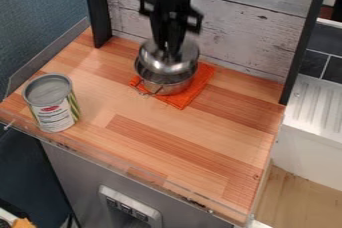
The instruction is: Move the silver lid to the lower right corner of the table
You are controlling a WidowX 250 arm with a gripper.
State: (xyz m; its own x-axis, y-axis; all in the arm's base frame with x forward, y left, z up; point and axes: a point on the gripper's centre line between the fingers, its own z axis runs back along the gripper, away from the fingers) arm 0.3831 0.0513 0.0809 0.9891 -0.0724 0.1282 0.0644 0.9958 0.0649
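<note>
Nearest the camera on the worktop stands a can with a printed label, in front of the pot and off to its left in the view. Under the pot is an orange cloth, jutting out around its base. The silver lid is over the pot's far part, leaving a strip of the inside visible at the near side. Above the pot, the claw hangs down at the lid's middle; whether it is clamped on the lid, I cannot tell.

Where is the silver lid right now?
In the camera view, the silver lid is in the upper middle, on or just above the metal pot, right under the gripper.
</note>
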